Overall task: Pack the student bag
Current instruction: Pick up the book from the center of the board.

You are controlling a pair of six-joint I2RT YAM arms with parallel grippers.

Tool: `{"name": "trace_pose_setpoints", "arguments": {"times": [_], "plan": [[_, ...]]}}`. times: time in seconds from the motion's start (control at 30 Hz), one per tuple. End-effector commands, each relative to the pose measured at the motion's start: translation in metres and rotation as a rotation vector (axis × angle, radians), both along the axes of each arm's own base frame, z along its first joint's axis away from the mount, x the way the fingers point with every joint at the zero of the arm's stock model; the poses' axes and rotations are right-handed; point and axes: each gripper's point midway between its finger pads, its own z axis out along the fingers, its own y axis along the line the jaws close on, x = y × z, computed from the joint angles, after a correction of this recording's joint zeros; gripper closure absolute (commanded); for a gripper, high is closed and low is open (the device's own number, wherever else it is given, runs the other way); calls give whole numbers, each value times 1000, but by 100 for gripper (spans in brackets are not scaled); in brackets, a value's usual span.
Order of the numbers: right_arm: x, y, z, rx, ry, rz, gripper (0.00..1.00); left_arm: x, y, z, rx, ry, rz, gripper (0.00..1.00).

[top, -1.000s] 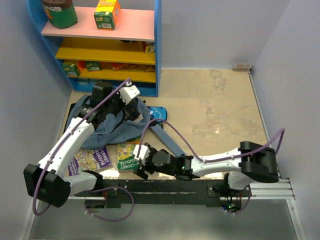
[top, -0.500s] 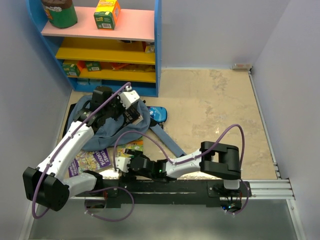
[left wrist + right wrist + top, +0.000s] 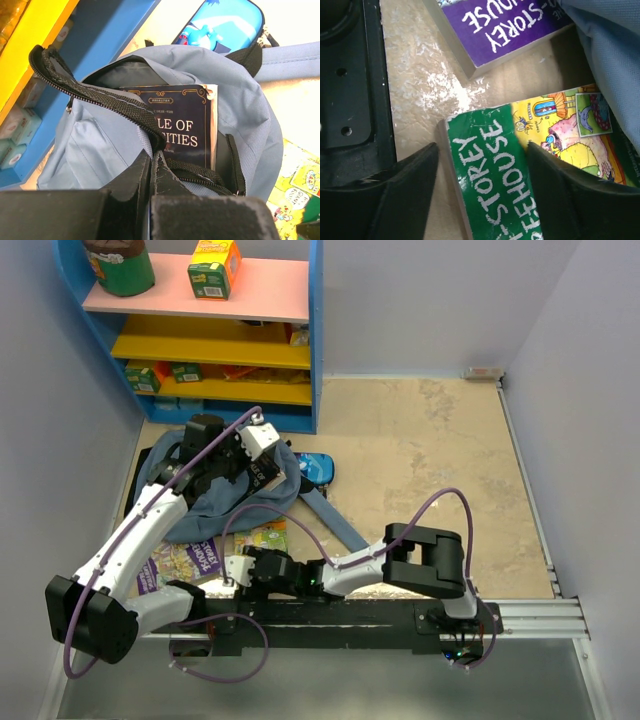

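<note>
The slate-blue student bag (image 3: 205, 502) lies at the left with its mouth held up. My left gripper (image 3: 255, 462) is shut on the bag's zipper edge (image 3: 125, 107), jaws pressed together on the fabric (image 3: 151, 162). A dark navy book (image 3: 185, 127) stands inside the open bag (image 3: 95, 145). My right gripper (image 3: 238, 568) is open low over the near end of a green and yellow book (image 3: 265, 537). In the right wrist view its fingers (image 3: 410, 185) straddle that book's green edge strip, not touching it, with the gripper (image 3: 481, 147) centred on the strip.
A purple book (image 3: 185, 560) lies left of the green one, also in the right wrist view (image 3: 505, 25). A glossy blue pencil case (image 3: 315, 468) lies right of the bag. The blue shelf unit (image 3: 315, 340) stands at the back left. The black base rail (image 3: 330, 615) is right by my right gripper.
My right arm has swung left along the near edge, bringing its open gripper over the green book's near end. My left gripper still holds the bag's edge, barely moved.
</note>
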Motion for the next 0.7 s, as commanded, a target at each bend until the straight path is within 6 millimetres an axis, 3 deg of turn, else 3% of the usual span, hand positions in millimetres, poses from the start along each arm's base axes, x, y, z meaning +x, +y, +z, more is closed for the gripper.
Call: {"name": "trace_pose_setpoints", "arguments": {"times": [0.0, 0.07, 0.1, 0.13, 0.27, 0.37, 0.4, 0.47, 0.6, 0.63, 0.67], "plan": [[-6, 2, 0, 36, 137, 47, 38, 3, -8, 19, -43, -74, -45, 100], [-2, 1, -2, 41, 169, 42, 46, 1, -8, 18, -43, -70, -46, 100], [-4, 1, -5, 32, 185, 51, 57, 1, -8, 18, -40, -70, -48, 100], [-1, 1, -5, 30, 189, 46, 62, 0, -8, 17, -38, -68, -51, 100], [0, -2, -21, -28, 192, 34, 73, -2, -7, 16, -32, -64, -60, 100], [6, -7, -23, -40, 178, 1, 87, -4, -9, 15, -36, -58, -69, 100], [8, -9, -22, -40, 171, -15, 98, -4, -9, 14, -37, -56, -70, 100], [15, -12, -20, -43, 151, -66, 100, -4, -10, 14, -39, -57, -74, 100], [26, -24, 8, -2, 87, -146, 100, -2, -11, 16, -50, -59, -71, 100], [26, -23, 43, 72, 69, -142, 100, -3, -12, 17, -53, -60, -73, 100], [27, -25, 58, 107, 62, -146, 100, -2, -12, 17, -54, -60, -70, 100]]}}
